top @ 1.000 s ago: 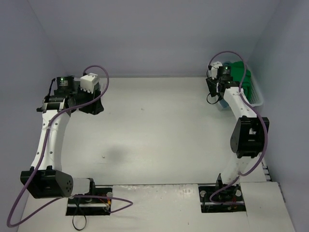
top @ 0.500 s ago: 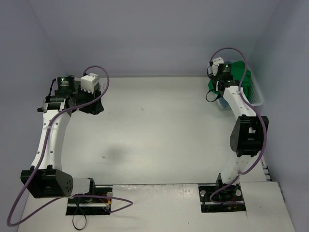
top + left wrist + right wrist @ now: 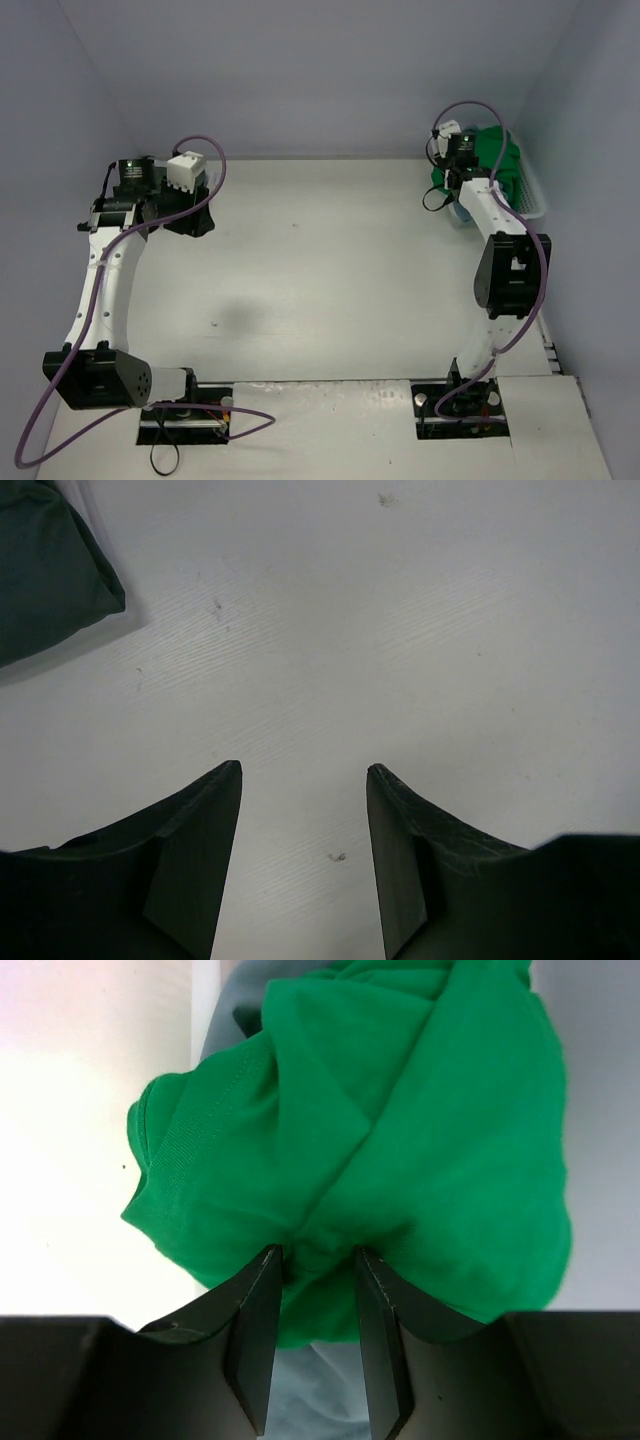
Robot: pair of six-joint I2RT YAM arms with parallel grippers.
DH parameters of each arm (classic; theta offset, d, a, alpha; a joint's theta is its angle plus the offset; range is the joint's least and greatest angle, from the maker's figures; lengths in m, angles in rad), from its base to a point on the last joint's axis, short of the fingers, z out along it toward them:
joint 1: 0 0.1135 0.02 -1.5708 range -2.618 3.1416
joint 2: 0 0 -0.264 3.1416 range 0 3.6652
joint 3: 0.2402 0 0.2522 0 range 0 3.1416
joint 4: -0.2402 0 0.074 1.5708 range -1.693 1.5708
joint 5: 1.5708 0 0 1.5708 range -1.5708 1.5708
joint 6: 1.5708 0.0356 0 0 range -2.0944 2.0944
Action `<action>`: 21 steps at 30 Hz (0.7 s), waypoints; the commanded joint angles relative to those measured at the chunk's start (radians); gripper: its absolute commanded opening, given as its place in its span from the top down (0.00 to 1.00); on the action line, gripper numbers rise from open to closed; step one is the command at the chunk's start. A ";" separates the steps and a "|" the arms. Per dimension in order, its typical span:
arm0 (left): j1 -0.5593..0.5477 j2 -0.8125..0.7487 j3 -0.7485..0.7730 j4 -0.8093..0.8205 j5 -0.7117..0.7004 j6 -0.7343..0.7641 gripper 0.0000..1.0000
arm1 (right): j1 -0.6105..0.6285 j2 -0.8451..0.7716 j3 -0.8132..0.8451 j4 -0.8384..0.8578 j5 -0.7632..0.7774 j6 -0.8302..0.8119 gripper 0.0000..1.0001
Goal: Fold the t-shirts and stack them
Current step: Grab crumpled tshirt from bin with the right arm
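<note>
Right wrist view: right gripper (image 3: 318, 1255) pinching fold of green t-shirt (image 3: 400, 1130), bunched at basket (image 3: 533, 203), far right of table (image 3: 320, 260); light blue t-shirt (image 3: 318, 1400) beneath. Left gripper (image 3: 303, 772) spread, empty, near dark t-shirt (image 3: 45, 575), seemingly folded. Most folding, stacking not yet done.

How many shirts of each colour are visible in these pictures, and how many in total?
green shirt: 1
dark shirt: 1
light blue shirt, mostly hidden under the green one: 1
Total: 3 shirts in view
</note>
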 commanded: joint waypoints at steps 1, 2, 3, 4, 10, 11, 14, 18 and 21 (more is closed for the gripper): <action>0.004 -0.025 0.029 0.022 -0.003 0.001 0.52 | -0.002 0.008 0.000 0.075 0.033 -0.015 0.68; 0.004 -0.024 0.029 0.021 -0.003 0.004 0.52 | -0.002 0.017 0.003 0.075 0.030 -0.015 0.66; 0.004 -0.024 0.029 0.019 -0.003 0.002 0.52 | -0.002 0.023 0.003 0.076 0.031 -0.015 0.64; 0.004 -0.024 0.029 0.019 -0.003 0.004 0.52 | -0.002 0.026 0.005 0.079 0.031 -0.015 0.60; 0.004 -0.024 0.021 0.021 -0.005 0.005 0.52 | -0.002 0.043 0.014 0.082 0.039 -0.009 0.75; 0.004 -0.024 0.021 0.021 -0.005 0.005 0.52 | -0.002 0.040 0.016 0.082 0.039 -0.009 0.86; 0.004 -0.027 0.021 0.022 -0.005 -0.001 0.52 | -0.004 0.028 0.016 0.082 0.053 -0.010 1.00; 0.004 -0.035 0.023 0.022 -0.005 -0.004 0.52 | -0.002 -0.006 0.008 0.082 0.064 -0.021 1.00; 0.004 -0.036 0.021 0.019 -0.008 -0.002 0.52 | -0.002 -0.046 0.013 0.078 0.071 -0.032 1.00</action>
